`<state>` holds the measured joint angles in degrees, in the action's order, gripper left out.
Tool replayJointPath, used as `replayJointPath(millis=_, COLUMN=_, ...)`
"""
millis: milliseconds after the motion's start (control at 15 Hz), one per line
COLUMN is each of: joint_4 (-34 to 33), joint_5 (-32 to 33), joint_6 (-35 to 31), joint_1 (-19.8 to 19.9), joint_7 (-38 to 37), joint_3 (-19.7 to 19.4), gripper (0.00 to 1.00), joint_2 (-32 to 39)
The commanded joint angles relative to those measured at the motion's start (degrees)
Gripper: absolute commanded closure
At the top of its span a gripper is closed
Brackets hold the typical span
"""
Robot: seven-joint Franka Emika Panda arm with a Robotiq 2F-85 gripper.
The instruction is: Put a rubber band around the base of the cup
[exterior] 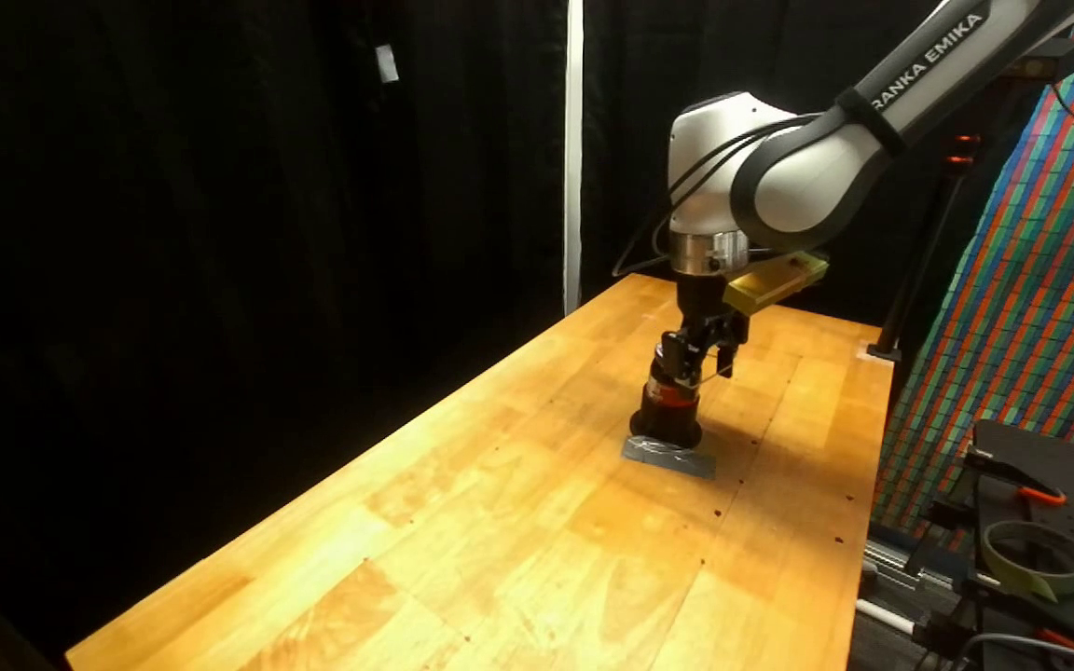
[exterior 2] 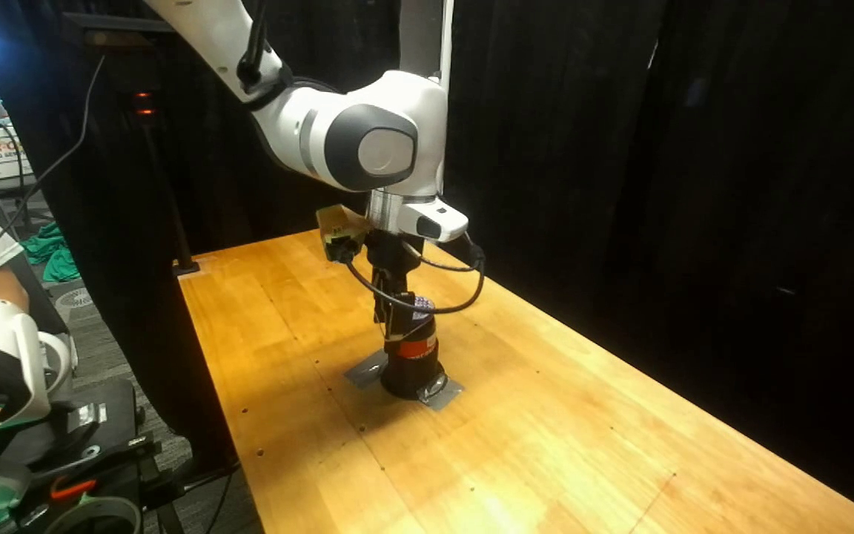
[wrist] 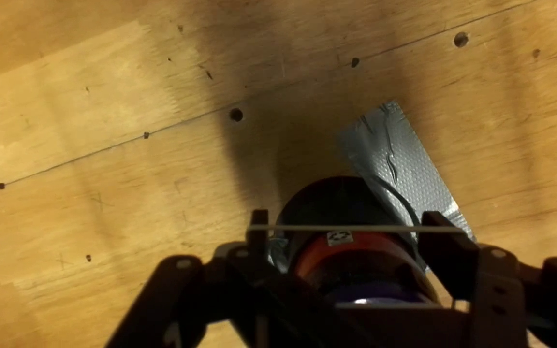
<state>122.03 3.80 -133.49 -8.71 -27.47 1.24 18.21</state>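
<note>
Wrist view: gripper (wrist: 347, 223) covers part of the cup (wrist: 356, 251). Rubber band (exterior: 714, 376) too thin to trace fully in both exterior views. In an exterior view we can't read the red label (exterior 2: 416, 348); bottom edge cuts the tape roll (exterior 2: 101, 502).

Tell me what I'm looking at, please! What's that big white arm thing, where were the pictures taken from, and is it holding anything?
That's a robot arm. Its hand is called a gripper, and its two fingers are spread apart. Two pictures were taken from outside the robot; the third was taken from its wrist, looking down. On the wooden table stands a dark cup with an orange-red stripe. Grey tape runs from its foot onto the table. See the thin pale line in the wrist view? That's a rubber band stretched between the fingers, so yes, it's holding something! The job is to put the band around the cup's base, but it isn't down there yet.
</note>
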Motion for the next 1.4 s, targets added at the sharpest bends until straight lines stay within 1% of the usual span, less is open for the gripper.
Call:
replayJointPath(millis=0, joint_4=9.54, joint_5=2.15, joint_6=-9.20, joint_1=-1.44, joint_7=-6.35, joint_3=-1.64, gripper=0.49, joint_2=-6.12)
replayJointPath(millis=200, joint_4=13.94, joint_5=3.98, joint_6=-15.45, joint_1=-1.76, joint_7=-10.94, joint_3=-2.34, gripper=0.73, joint_2=-8.10)
replayJointPath(millis=333, joint_4=16.93, joint_5=6.01, joint_6=-19.83, joint_1=-2.06, joint_7=-15.02, joint_3=-2.98, gripper=0.87, joint_2=-9.58)
replayJointPath(millis=467, joint_4=19.68, joint_5=10.31, joint_6=-25.04, joint_1=-2.92, joint_7=-21.56, joint_3=-4.63, gripper=0.91, joint_2=-10.70)
replayJointPath(millis=533, joint_4=21.16, joint_5=12.01, joint_6=-28.35, joint_1=-3.13, joint_7=-24.68, joint_3=-5.24, gripper=0.95, joint_2=-11.30)
replayJointPath(millis=600, joint_4=22.20, joint_5=14.75, joint_6=-30.78, joint_1=-3.65, joint_7=-28.45, joint_3=-6.27, gripper=0.93, joint_2=-11.79)
replayJointPath(millis=667, joint_4=23.20, joint_5=19.39, joint_6=-33.79, joint_1=-4.55, joint_7=-33.70, joint_3=-8.21, gripper=0.89, joint_2=-12.25)
replayJointPath(millis=733, joint_4=23.59, joint_5=23.71, joint_6=-35.19, joint_1=-6.07, joint_7=-37.80, joint_3=-10.78, gripper=0.91, joint_2=-12.64)
replayJointPath(millis=867, joint_4=23.25, joint_5=33.64, joint_6=-36.39, joint_1=-9.51, joint_7=-46.66, joint_3=-16.92, gripper=0.89, joint_2=-13.77)
replayJointPath(millis=933, joint_4=23.26, joint_5=38.80, joint_6=-36.01, joint_1=-10.25, joint_7=-51.42, joint_3=-18.19, gripper=0.88, joint_2=-14.48)
replayJointPath(millis=1000, joint_4=22.93, joint_5=43.74, joint_6=-35.24, joint_1=-10.78, joint_7=-55.87, joint_3=-19.14, gripper=0.89, joint_2=-14.88)
replayJointPath(millis=1133, joint_4=23.59, joint_5=51.19, joint_6=-35.47, joint_1=-11.28, joint_7=-62.86, joint_3=-19.35, gripper=0.89, joint_2=-16.02)
replayJointPath(millis=1200, joint_4=24.39, joint_5=52.27, joint_6=-36.49, joint_1=-11.25, joint_7=-63.77, joint_3=-18.64, gripper=0.89, joint_2=-16.17)
replayJointPath(millis=1333, joint_4=25.10, joint_5=54.29, joint_6=-40.65, joint_1=-11.58, joint_7=-66.34, joint_3=-17.78, gripper=0.89, joint_2=-15.19)
